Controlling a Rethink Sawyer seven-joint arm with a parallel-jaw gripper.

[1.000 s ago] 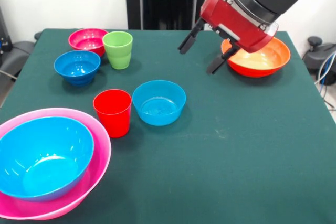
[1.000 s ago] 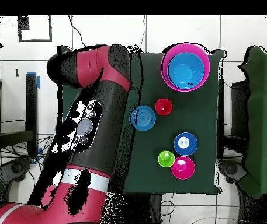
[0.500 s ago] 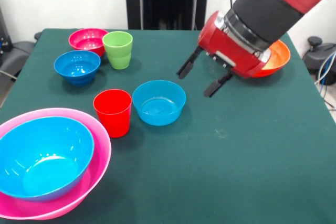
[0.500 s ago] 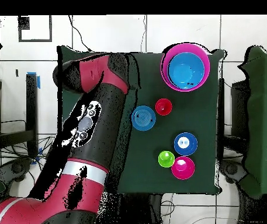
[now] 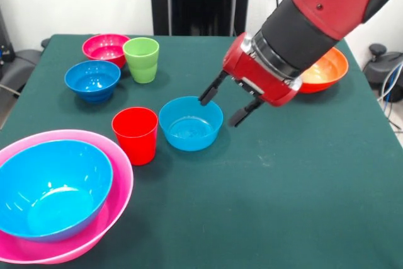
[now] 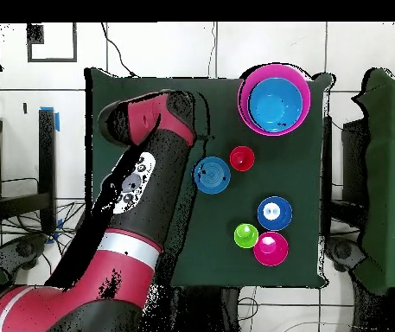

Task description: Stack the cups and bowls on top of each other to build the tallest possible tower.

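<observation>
Mid-table sits the light blue bowl (image 5: 191,123), my likely pick, with the red cup (image 5: 135,134) just beside it. My gripper (image 5: 222,108) hangs over the bowl's rim on the orange bowl's (image 5: 324,70) side, fingers spread and empty. I'd straddle that rim wall with one finger inside and one outside, then close gently. The tower (image 5: 56,193), blue nested in hot pink, overhangs the table's (image 5: 302,193) front corner. Open cloth lies toward the front; lift high enough to clear the red cup.
</observation>
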